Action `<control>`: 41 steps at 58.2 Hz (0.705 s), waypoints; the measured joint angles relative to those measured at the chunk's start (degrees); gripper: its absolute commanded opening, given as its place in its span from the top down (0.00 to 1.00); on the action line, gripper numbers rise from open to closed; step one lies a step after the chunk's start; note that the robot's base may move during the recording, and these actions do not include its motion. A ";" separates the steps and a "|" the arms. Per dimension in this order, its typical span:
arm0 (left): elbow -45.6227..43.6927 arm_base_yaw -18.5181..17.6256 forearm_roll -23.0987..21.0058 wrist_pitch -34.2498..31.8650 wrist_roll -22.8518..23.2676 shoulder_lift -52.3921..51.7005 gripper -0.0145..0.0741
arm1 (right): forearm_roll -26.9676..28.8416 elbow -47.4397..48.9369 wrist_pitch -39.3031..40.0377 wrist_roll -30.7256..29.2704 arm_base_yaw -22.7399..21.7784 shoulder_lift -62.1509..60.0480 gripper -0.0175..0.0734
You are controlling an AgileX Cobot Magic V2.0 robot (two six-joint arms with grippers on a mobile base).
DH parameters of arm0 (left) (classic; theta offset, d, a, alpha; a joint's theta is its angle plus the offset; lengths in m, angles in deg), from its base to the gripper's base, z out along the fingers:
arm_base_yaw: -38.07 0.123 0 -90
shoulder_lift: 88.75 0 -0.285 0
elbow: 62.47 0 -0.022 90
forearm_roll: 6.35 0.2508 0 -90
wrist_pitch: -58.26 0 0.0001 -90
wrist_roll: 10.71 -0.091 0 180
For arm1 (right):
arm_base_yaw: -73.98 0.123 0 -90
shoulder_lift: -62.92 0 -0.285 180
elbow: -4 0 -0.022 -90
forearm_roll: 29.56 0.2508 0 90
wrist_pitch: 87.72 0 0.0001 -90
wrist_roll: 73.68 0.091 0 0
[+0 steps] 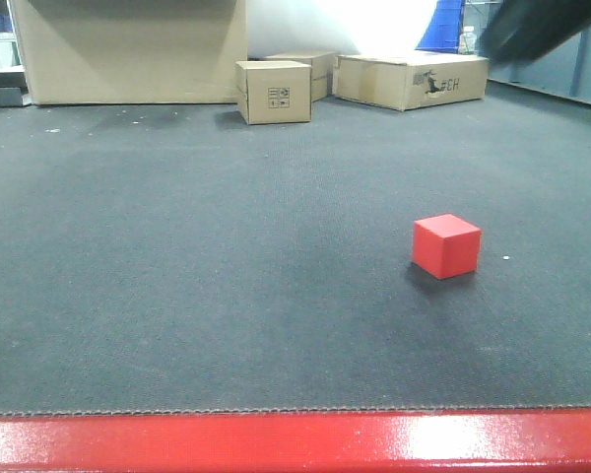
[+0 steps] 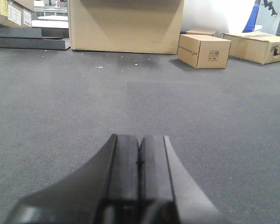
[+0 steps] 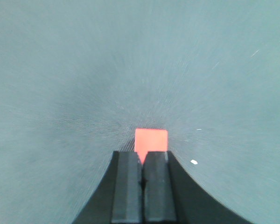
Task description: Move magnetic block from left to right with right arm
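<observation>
A dark grey carpeted table [image 1: 227,296] with a red front edge [image 1: 295,443] is seen, backed by brown cardboard boxes [image 1: 273,91]; the magnetic block [image 1: 445,245] is found resting on the carpet right of centre in the front view, apart from the boxes; in the right wrist view the right gripper [image 3: 141,161] is held above the carpet with its jaws pressed together, empty, the block [image 3: 151,139] lying just beyond their tips; the left gripper [image 2: 140,144] is likewise shown with jaws closed on nothing, well above the bare carpet.
</observation>
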 measured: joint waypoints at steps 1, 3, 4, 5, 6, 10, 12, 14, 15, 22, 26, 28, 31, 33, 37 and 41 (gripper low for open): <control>0.00 0.00 0.00 0.00 0.00 0.00 0.98 | 0.00 -0.95 0.37 -0.01 0.00 -1.06 0.75; 0.00 0.00 0.00 0.00 0.00 0.00 0.98 | 0.00 -2.53 1.34 -0.01 0.00 -3.66 0.75; 0.00 0.00 0.00 0.00 0.00 0.00 0.98 | 0.00 -3.16 1.67 -0.01 0.00 -4.70 0.75; 0.00 0.00 0.00 0.00 0.00 0.00 0.98 | 0.00 -3.76 2.22 -0.08 0.00 -5.75 0.75; 0.00 0.00 0.00 0.00 0.00 0.00 0.98 | 0.00 -4.68 2.56 -0.08 0.00 -7.28 0.75; 0.00 0.00 0.00 0.00 0.00 0.00 0.98 | 0.00 -7.42 4.40 -0.08 0.00 -12.35 0.75; 0.00 0.00 0.00 0.00 0.00 0.00 0.98 | 0.00 -8.92 5.34 -0.08 0.00 -14.80 0.75; 0.00 0.00 0.00 0.00 0.00 0.00 0.98 | 0.00 -10.36 6.21 -0.08 0.00 -17.28 0.75; 0.00 0.00 0.00 0.00 0.00 0.00 0.98 | 0.00 -11.22 6.61 -0.08 0.00 -18.27 0.75; 0.00 0.00 0.00 0.00 0.00 0.00 0.98 | 0.00 -15.39 7.76 -0.13 0.00 -26.19 0.75; 0.00 0.00 0.00 0.00 0.00 0.00 0.98 | 0.00 -17.51 7.78 -0.13 0.00 -30.33 0.75; 0.00 0.00 0.00 0.00 0.00 0.00 0.98 | 0.00 -18.39 7.78 -0.13 0.00 -31.96 0.75; 0.00 0.00 0.00 0.00 0.00 0.00 0.98 | 0.00 -19.39 7.78 -0.13 0.00 -33.80 0.75; 0.00 0.00 0.00 0.00 0.00 0.00 0.98 | 0.00 -19.94 7.78 -0.13 0.00 -34.84 0.75; 0.00 0.00 0.00 0.00 0.00 0.00 0.98 | 0.00 -20.55 7.67 -0.13 0.00 -36.21 0.75; 0.00 0.00 0.00 0.00 0.00 0.00 0.98 | 0.00 -20.80 7.67 -0.13 0.00 -36.65 0.75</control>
